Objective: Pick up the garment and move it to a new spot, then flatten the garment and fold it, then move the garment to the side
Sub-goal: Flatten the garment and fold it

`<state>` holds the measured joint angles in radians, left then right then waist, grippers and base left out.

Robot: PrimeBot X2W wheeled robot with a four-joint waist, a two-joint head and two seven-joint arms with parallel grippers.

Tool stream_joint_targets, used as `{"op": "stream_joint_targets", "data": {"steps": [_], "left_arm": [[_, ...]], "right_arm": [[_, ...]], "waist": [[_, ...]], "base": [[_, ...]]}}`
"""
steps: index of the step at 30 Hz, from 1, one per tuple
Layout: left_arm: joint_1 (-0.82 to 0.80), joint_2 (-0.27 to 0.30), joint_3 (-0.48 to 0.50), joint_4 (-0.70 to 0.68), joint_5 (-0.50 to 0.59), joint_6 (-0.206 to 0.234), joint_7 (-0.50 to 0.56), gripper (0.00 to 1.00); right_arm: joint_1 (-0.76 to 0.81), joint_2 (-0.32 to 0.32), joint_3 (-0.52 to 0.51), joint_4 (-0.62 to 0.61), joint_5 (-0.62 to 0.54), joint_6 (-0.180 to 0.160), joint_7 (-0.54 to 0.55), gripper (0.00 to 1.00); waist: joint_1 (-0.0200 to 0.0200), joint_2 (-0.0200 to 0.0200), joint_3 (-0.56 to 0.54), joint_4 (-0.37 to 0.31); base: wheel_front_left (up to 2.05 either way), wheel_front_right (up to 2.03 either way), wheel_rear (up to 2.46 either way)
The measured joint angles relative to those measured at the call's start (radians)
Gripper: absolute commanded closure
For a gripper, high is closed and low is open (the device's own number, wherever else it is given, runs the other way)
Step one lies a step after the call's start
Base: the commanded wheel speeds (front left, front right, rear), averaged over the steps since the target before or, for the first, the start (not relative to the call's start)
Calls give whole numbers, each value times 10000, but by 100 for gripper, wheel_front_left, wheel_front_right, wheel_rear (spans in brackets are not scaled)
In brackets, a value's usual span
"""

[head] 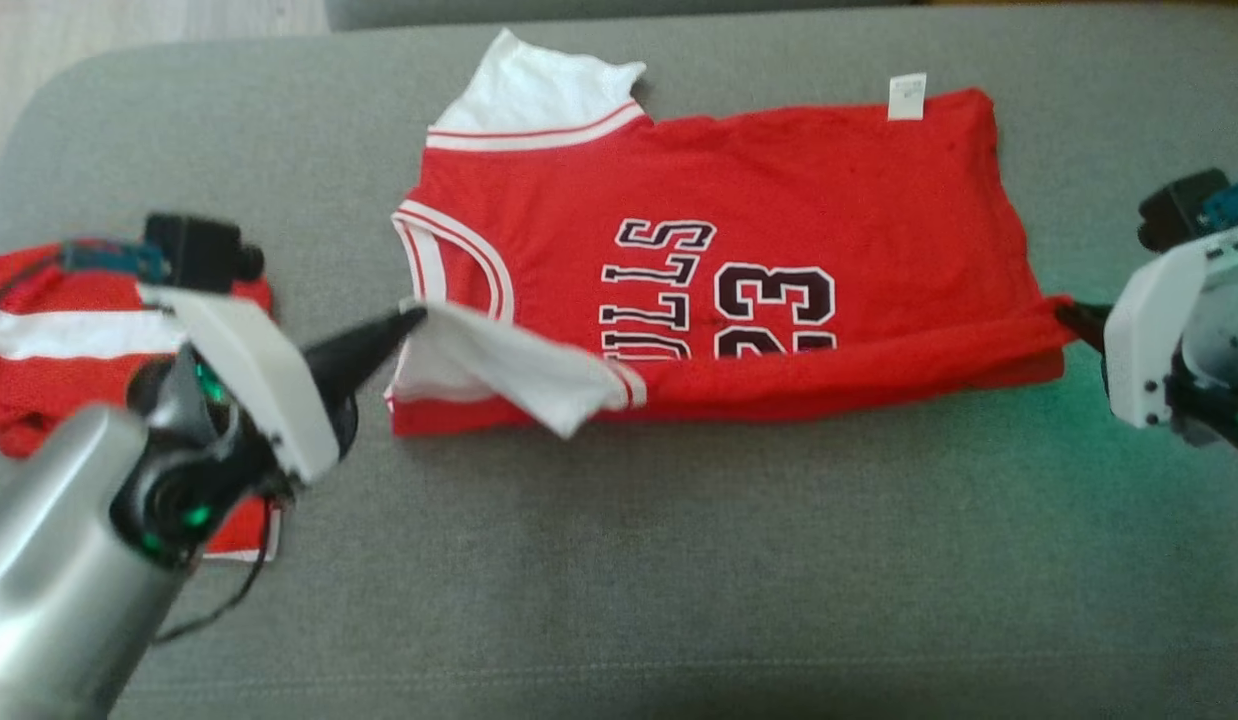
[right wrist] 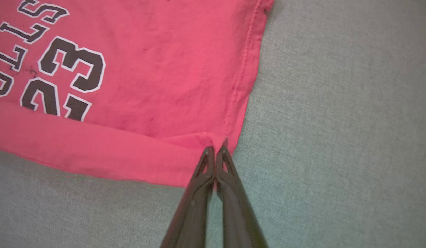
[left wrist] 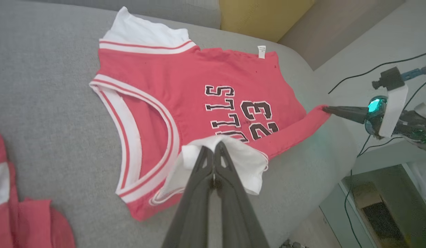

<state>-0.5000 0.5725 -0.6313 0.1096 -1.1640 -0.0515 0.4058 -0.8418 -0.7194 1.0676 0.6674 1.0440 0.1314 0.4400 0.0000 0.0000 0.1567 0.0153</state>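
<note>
The garment (head: 779,190) is a red jersey with white trim and black "BULLS 23" lettering, spread across a grey cushion, neck toward the left. Its near long edge is folded up over the lettering. My left gripper (head: 414,318) is shut on the near white shoulder flap (head: 509,365), lifting it slightly; the left wrist view shows that same flap (left wrist: 247,162) pinched at my left gripper (left wrist: 213,146). At the jersey's near hem corner my right gripper (head: 1064,315) is shut on the red cloth, also seen close up (right wrist: 215,148) against the garment (right wrist: 147,69).
A second red and white garment (head: 39,340) lies at the cushion's left, partly under my left arm. The grey cushion (head: 679,580) has bare room in front. In the left wrist view, a yellow cushion (left wrist: 261,17) sits behind and the floor drops off past my right arm.
</note>
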Motion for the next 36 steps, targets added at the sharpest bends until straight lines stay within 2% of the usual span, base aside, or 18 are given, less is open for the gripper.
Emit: {"op": "stream_joint_targets", "data": {"steps": [7,8,9,10,12,13,14,15,18,22,29,30,34,36], "left_arm": [[-1296,-637,19,1223,362,-29,-234,100],[-1446,-715,17,1392,410,-29,-286,100],[-1574,-769,10,1551,462,-42,-291,100],[-1688,-807,-8,1708,522,-61,-291,100],[-1897,-890,-27,2036,734,-50,-337,100],[-2000,-957,-10,2222,851,56,-512,90],[-2110,-1032,27,2416,955,182,-715,52],[-2233,-1114,61,2621,1062,318,-940,0],[-2466,-1298,176,2964,1235,477,-1300,0],[-2719,-1666,439,3478,1469,656,-2366,0],[-2632,-2282,989,4004,1950,779,-5133,0],[-2423,-2472,1037,4002,2096,782,-5917,0],[-1413,-2773,1438,3825,2566,972,-6552,0],[-729,-2984,1923,3499,2930,1097,-6552,0]], "right_arm": [[-718,458,232,537,-71,0,-270,100],[-810,504,247,610,-79,0,-389,86],[-916,556,263,713,-138,0,-554,51],[-1014,614,263,842,-194,0,-727,1],[-1197,744,257,1141,-272,0,-1070,0],[-1272,821,240,1312,-278,0,-1266,0],[-1341,903,205,1496,-305,0,-1498,0],[-1401,995,176,1655,-345,0,-1722,0],[-1439,1168,125,1910,-362,0,-2180,0],[-1441,1417,19,2364,-414,0,-3200,0],[-1294,1699,-656,3185,-566,0,-5944,0],[-1070,1841,-855,3283,-539,0,-6523,0],[-327,2025,-1689,3218,-543,0,-6880,0],[28,2002,-2592,2658,-1089,0,-6880,0]], "waist": [[0,0,607,-102],[1,0,685,-122],[1,0,759,-142],[1,0,828,-163],[1,0,953,-205],[1,0,1008,-225],[1,0,1057,-245],[2,0,1104,-269],[1,0,1168,-303],[1,0,1198,-315],[0,0,830,-246],[0,0,651,-220],[0,0,216,-173],[0,0,9,-163]], "base": [[0,0,0],[0,0,0],[0,0,0],[0,0,0],[0,0,0],[0,0,0],[0,0,0],[0,0,0],[0,0,0],[0,0,0],[0,0,0],[0,0,0],[0,0,0],[0,0,0]]}}
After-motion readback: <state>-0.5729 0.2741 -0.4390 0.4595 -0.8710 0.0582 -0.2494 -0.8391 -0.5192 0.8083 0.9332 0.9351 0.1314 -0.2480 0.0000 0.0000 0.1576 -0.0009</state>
